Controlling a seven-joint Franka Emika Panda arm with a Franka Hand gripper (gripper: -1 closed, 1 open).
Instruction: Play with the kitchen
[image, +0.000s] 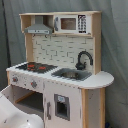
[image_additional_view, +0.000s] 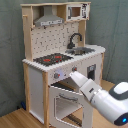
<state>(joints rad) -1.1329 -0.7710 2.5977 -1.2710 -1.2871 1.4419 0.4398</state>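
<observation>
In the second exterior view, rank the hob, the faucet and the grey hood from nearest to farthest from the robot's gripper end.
1. The hob, on the counter just above the arm's tip.
2. The faucet, farther back beside the sink, toward the second exterior view's right.
3. The grey hood, high at the top of the kitchen.

A grey-green curtain (image_additional_view: 112, 25) hangs in soft folds as the backdrop in both exterior views. Below the curtain, in the second exterior view, lies a light wooden floor (image_additional_view: 20, 117). Light is even.
</observation>
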